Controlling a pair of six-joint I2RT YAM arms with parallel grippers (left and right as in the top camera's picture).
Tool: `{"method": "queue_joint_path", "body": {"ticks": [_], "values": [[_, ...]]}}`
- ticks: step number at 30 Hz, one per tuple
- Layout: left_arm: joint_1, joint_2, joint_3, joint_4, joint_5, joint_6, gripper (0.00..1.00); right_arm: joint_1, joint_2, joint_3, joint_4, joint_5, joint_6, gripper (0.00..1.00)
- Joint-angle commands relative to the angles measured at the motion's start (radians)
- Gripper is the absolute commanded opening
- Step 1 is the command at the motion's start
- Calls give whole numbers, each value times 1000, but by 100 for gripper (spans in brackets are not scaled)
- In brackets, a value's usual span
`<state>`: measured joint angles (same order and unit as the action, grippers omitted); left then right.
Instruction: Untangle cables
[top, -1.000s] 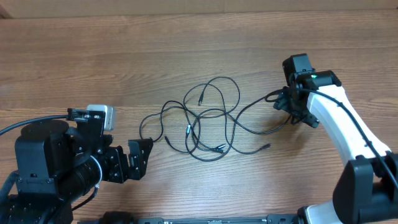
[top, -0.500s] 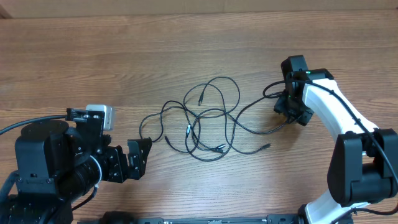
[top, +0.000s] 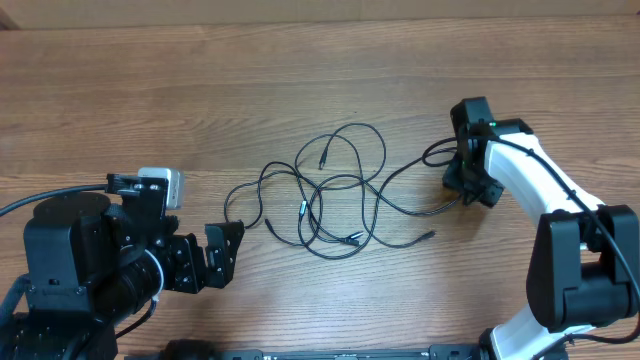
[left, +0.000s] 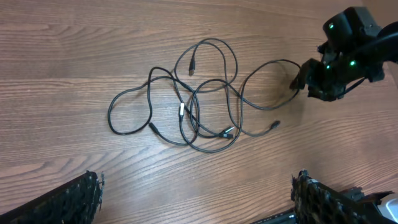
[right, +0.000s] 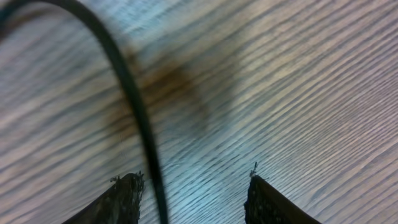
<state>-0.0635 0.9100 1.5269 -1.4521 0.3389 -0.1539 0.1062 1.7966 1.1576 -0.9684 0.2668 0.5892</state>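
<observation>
The cables lie as a loose tangle of thin black cords with small metal plug ends at the middle of the wooden table; they also show in the left wrist view. One cord runs right from the tangle to my right gripper, which is low over it. In the right wrist view that cord passes between the open fingers, close to the left finger. My left gripper is open and empty, left of and below the tangle; its fingers frame bare wood.
The wooden table stretches all round the tangle. The left arm's black body fills the lower left corner. The right arm's white link runs down the right side.
My right gripper has moved down over the cord's right end. The left arm and the tangle have not moved.
</observation>
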Motion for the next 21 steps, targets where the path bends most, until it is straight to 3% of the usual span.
{"method": "queue_joint_path", "body": {"ticks": [1,17,21], "values": [[4,-1,-1,-13,-5,-8,100,-4,-1,-31,28,48,-4,54],[4,-1,-1,-18,-6,-7,100,-4,-1,-45,11,46,-4,57],[4,-1,-1,-18,-6,-7,100,-4,-1,-45,14,47,-4,38]]}}
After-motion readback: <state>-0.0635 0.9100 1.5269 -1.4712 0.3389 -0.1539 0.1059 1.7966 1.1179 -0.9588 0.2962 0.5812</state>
